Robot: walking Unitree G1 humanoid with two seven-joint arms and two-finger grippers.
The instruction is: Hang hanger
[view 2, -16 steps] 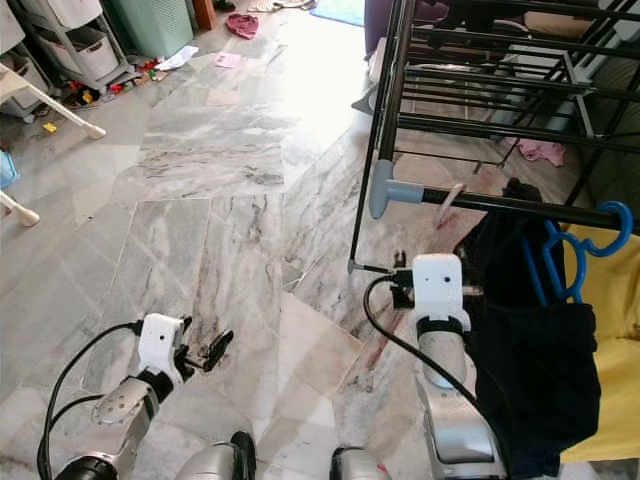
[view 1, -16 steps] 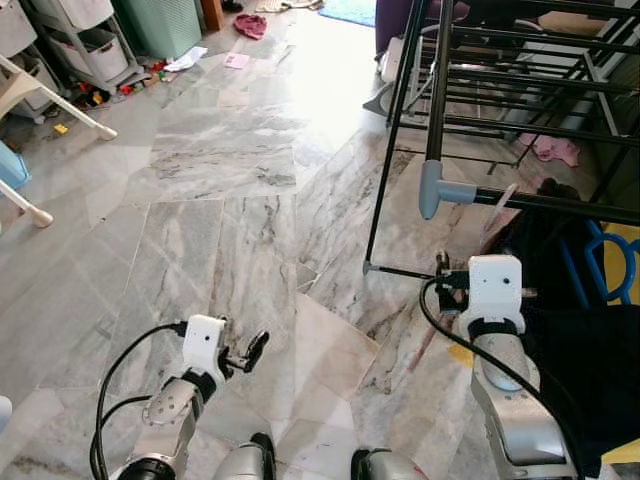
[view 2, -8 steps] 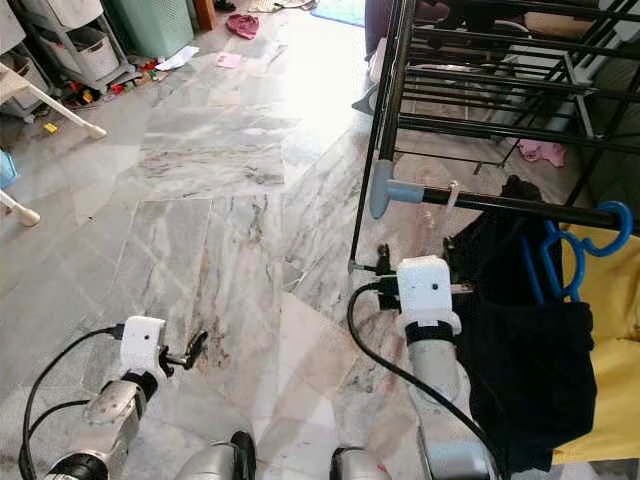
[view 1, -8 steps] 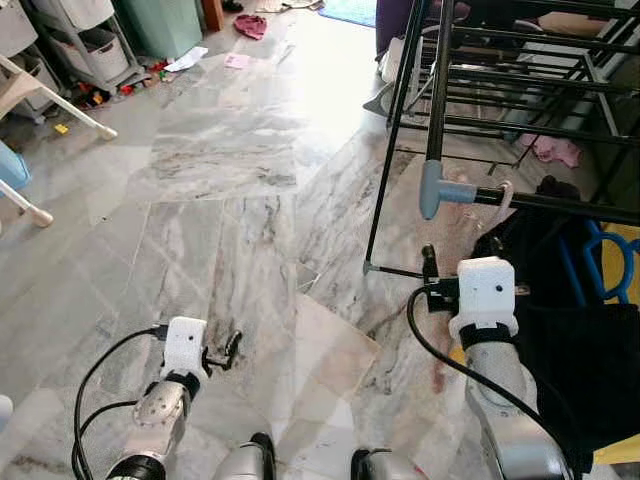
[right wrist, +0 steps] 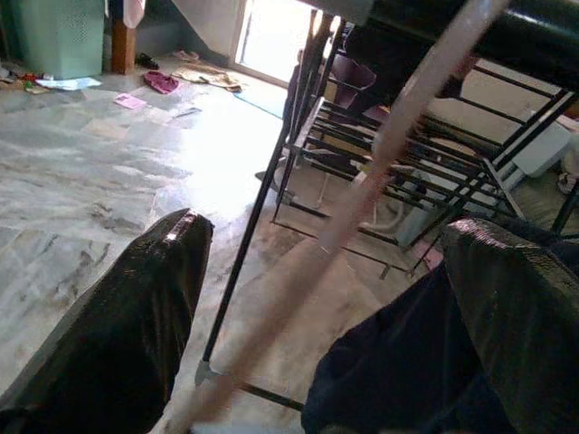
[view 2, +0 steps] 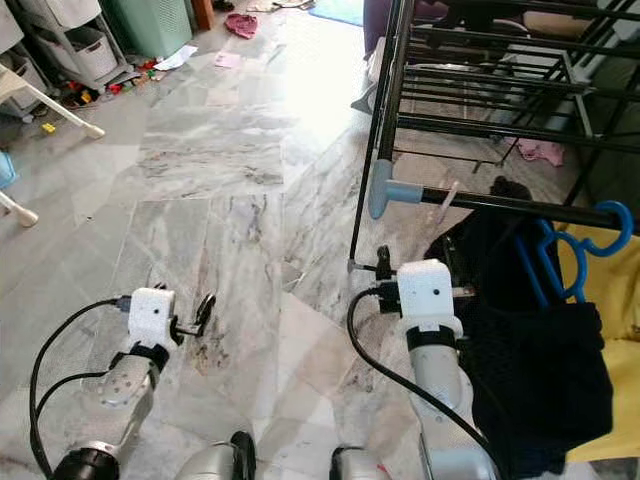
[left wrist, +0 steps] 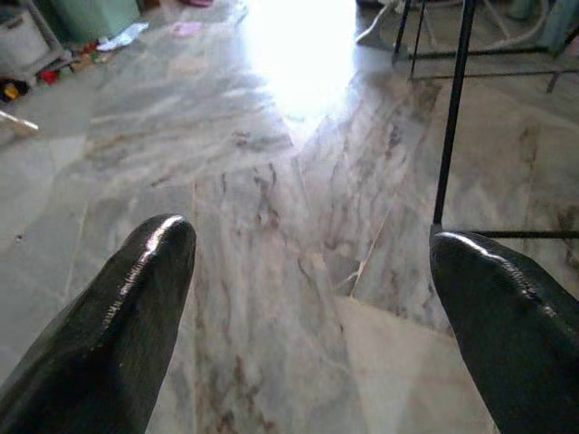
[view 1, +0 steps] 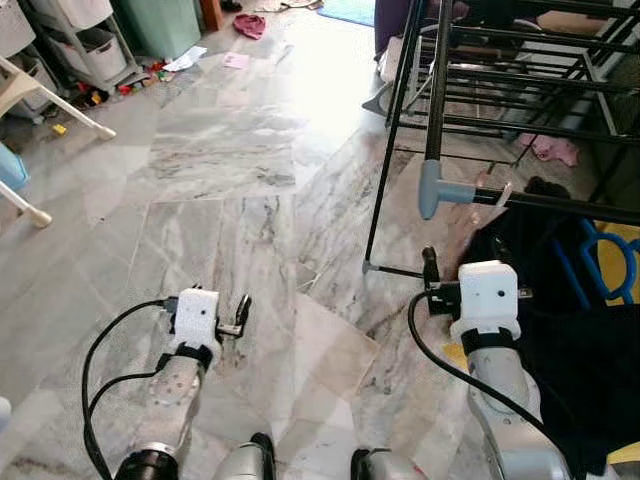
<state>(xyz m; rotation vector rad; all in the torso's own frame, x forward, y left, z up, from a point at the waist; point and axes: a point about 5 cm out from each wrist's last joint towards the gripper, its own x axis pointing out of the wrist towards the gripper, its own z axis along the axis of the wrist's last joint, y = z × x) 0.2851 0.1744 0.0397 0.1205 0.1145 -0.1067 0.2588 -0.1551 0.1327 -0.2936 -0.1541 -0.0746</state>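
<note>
A pale pink hanger (view 2: pixel 450 196) hooks over the black rail (view 2: pixel 520 208) of the drying rack, next to the rail's grey end cap (view 2: pixel 385 192). A black garment (view 2: pixel 520 330) hangs below it. My right gripper (right wrist: pixel 326 271) is just below the rail's end. It is open, and the hanger's pink bar (right wrist: pixel 380 154) runs slantwise between its wide-apart fingers (right wrist: pixel 136 316). One right finger (view 1: pixel 430 264) points up toward the rail. My left gripper (view 1: pixel 240 310) is low over the marble floor, open and holding nothing.
A blue hanger (view 2: pixel 560 250) with the black garment (view 2: pixel 610 290) hangs further along the same rail. The rack's black legs (view 1: pixel 385 180) and lower bars stand ahead on the right. Storage carts (view 1: pixel 90 45), a white chair leg (view 1: pixel 60 105) and scattered clothes (view 1: pixel 250 25) lie far left.
My left arm drew back, then lifted forward and higher. My right wrist shifted slightly left and up under the rail's end. The pink hanger stays on the rail.
</note>
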